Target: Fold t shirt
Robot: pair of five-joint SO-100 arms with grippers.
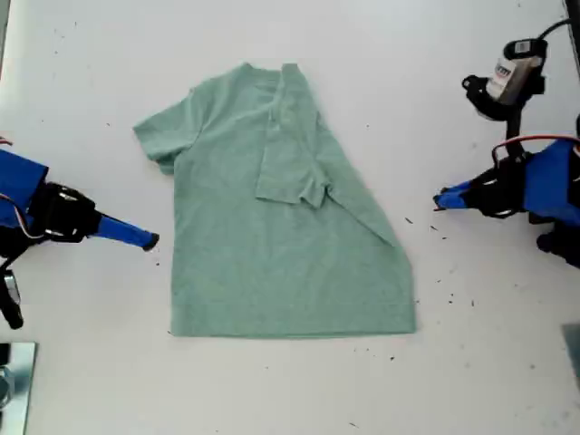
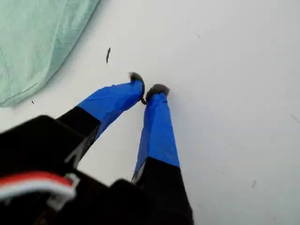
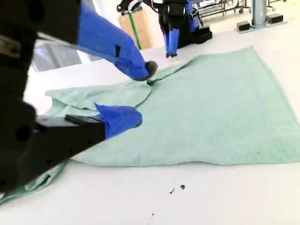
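Observation:
The pale green t shirt (image 1: 272,263) lies flat in the middle of the white table, neck toward the far edge. Its side on the exterior view's right is folded diagonally inward, with that sleeve resting on the chest. My first gripper (image 1: 439,199) is shut on nothing over bare table at the exterior view's right, a short way from the shirt's edge (image 2: 33,37); its blue tips (image 2: 149,89) meet. My second gripper (image 1: 149,240) stands open (image 3: 140,93) just beside the shirt's edge (image 3: 211,108) at the exterior view's left, holding nothing.
Black specks (image 1: 449,294) dot the table near the first arm. A camera mount (image 1: 512,77) stands at the exterior view's top right, a metal piece (image 1: 14,372) at its lower left. A cardboard box (image 3: 136,28) sits beyond the table.

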